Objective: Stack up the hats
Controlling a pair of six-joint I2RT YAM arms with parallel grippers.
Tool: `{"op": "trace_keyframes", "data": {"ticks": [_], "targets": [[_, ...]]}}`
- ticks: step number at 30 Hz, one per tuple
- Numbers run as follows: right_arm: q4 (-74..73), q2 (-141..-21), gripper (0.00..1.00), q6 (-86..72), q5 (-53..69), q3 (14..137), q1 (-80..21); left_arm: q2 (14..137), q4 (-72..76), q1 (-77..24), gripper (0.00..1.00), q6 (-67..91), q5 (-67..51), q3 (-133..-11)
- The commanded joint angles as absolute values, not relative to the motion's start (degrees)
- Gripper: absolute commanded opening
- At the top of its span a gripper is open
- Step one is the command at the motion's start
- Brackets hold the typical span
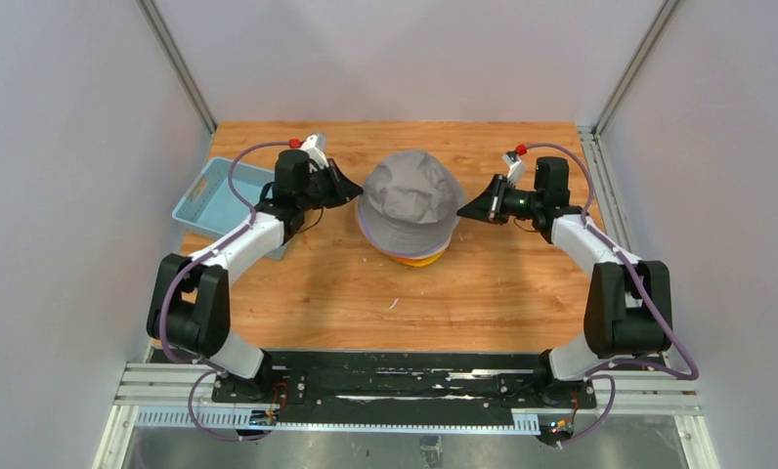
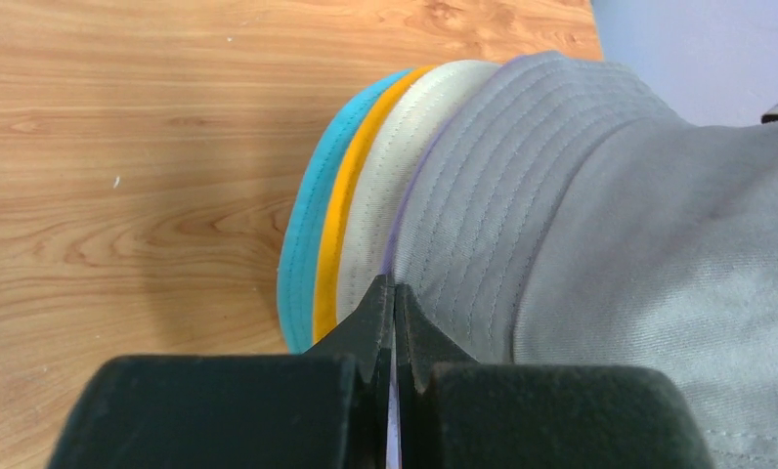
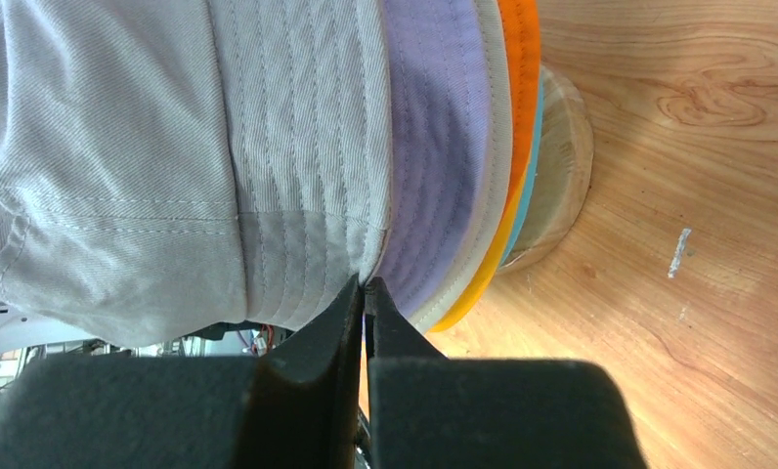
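The hats sit in one pile on the wooden stand (image 3: 564, 166) at the table's middle. The grey hat (image 1: 410, 191) is on top. Below it, brim edges show lavender (image 3: 434, 147), beige (image 3: 499, 147), orange (image 3: 519, 49), yellow (image 1: 419, 259) and teal (image 2: 302, 244). My left gripper (image 1: 354, 188) is at the pile's left side, jaws closed on the grey hat's brim (image 2: 463, 225), with a pale strip of cloth between them (image 2: 393, 288). My right gripper (image 1: 463, 210) is at the pile's right side, jaws closed at the grey brim's edge (image 3: 364, 285).
A light blue plastic basket (image 1: 214, 200) lies at the table's left edge, under my left arm. Grey walls stand on three sides of the wooden table (image 1: 346, 303).
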State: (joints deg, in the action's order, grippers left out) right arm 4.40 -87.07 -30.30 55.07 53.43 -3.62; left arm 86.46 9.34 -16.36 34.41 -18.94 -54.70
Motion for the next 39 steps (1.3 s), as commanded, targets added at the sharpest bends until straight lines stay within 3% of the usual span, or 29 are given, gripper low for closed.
{"op": "trace_keyframes", "data": {"ticks": [1, 13, 15, 21, 25, 27, 29, 33, 36, 39], "targets": [[1.82, -87.71, 0.01, -27.93, 53.49, 54.19, -4.28, 90.46, 1.89, -15.29, 0.0, 31.02, -10.89, -56.79], [1.2, -88.44, 0.01, -26.6, 52.38, 52.78, -4.31, 93.7, 3.24, -15.29, 0.02, 32.33, -13.97, -62.38], [1.21, -88.5, 0.01, -26.55, 52.47, 52.87, -4.29, 92.95, 3.63, -15.29, 0.08, 32.31, -14.36, -62.31], [0.09, -86.95, 0.01, -25.92, 51.28, 53.13, -4.26, 88.84, 3.27, -15.27, 0.4, 31.39, -13.28, -62.09], [-5.8, -85.04, 0.01, -22.14, 47.14, 55.21, -4.24, 84.35, -0.95, -15.29, 0.54, 29.02, -9.39, -63.6], [-9.72, -83.46, 0.1, -19.83, 44.11, 56.9, -4.22, 81.89, -4.3, -15.29, 0.59, 27.05, -5.71, -64.72], [-14.12, -81.99, 0.3, -17.56, 39.34, 59.21, -4.21, 79.47, -7.88, -15.29, 0.68, 25.27, -0.74, -65.93], [-22.33, -79.49, 0.55, -14.98, 25.25, 63.85, -4.05, 75.53, -15.68, -15.29, 0.99, 22.58, 10.39, -68.33], [-24.68, -76.42, 0.69, -17.09, 10.76, 64.36, -3.7, 73.22, -19.53, -15.21, 0.98, 22.11, 16.95, -69.16], [-24.34, -72.88, 0.74, -20.19, -2.17, 62.6, -3.04, 72.16, -22.72, -15.21, 0.98, 22.85, 23.41, -69.82]]}}
